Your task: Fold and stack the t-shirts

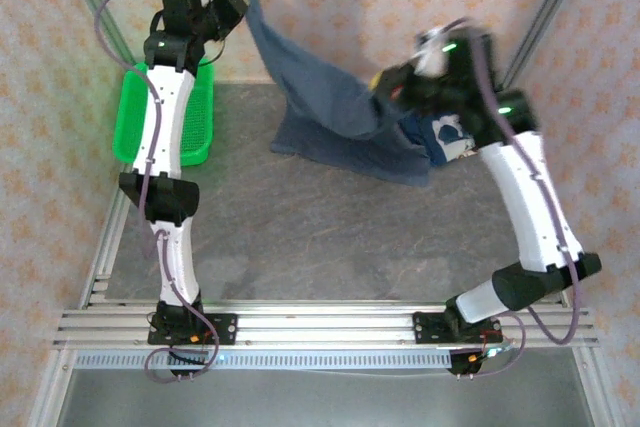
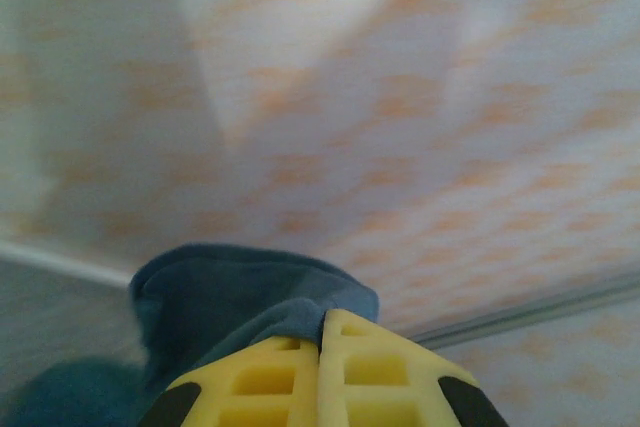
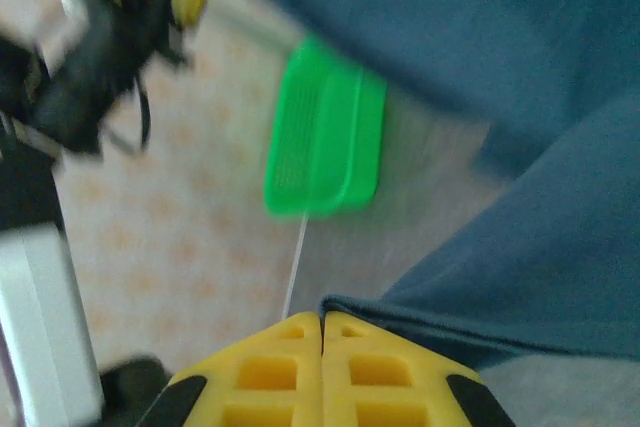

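My left claw (image 2: 322, 319) and right claw (image 3: 321, 319) are both pinched tight on the slate-blue t-shirt (image 1: 330, 112), stretched aloft between them, hem touching the table (image 1: 300, 237). I'd hold tension even, lowering the 2 together.

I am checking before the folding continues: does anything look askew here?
Yes. The slate-blue shirt hangs slanted between the left gripper and right gripper, both shut on it, and its lower part lies crumpled on the table.
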Robot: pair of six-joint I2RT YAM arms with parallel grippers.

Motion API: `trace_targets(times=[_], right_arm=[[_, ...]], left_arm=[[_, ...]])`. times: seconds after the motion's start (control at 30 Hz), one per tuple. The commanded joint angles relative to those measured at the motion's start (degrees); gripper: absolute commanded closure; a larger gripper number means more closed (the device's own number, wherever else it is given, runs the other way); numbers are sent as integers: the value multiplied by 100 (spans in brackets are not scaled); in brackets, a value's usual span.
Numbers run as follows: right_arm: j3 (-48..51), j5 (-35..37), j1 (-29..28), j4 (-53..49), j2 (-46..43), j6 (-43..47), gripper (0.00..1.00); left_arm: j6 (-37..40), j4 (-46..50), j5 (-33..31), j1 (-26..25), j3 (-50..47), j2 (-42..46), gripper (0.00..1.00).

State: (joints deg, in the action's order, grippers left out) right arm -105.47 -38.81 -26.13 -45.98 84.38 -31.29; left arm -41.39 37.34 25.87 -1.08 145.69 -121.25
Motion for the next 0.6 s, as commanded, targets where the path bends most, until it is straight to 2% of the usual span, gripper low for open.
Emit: trace_targets(times=[0.0, 0.07, 0.1, 0.17, 0.23, 0.3, 0.33, 0.5, 0.57], right_arm=[[1043, -114, -1118, 1209, 31, -846, 100], [1339, -197, -1584, 1633, 383, -1125, 100], [1381, -272, -1703, 1720, 558, -1206, 100], [1459, -552, -1773, 1905, 1050, -1497, 100], [1433, -833, -1773, 2081, 1517, -1822, 100], [1367, -1019, -1773, 2366, 1985, -2245, 100], [1385, -1043, -1788, 2567, 2216, -2539, 100], [1666, -1067, -2015, 5073, 3269, -4712, 100], [1377, -1064, -2178, 5472, 3681, -5127, 100]], left_arm=[[643, 192, -550, 439, -1350, 827, 100], [690, -48, -460, 552, -2201, 1130, 100], [769, 0, -361, 568, -2370, 1147, 90], [986, 408, -223, 565, -2452, 1092, 53], [995, 628, -272, 561, -2662, 1144, 36], [844, 362, -241, 550, -3145, 1624, 22], [771, 259, -281, 540, -3409, 1879, 2], [719, 952, -422, 368, -3584, 2728, 0], [744, 1028, -473, 213, -3877, 3215, 0]])
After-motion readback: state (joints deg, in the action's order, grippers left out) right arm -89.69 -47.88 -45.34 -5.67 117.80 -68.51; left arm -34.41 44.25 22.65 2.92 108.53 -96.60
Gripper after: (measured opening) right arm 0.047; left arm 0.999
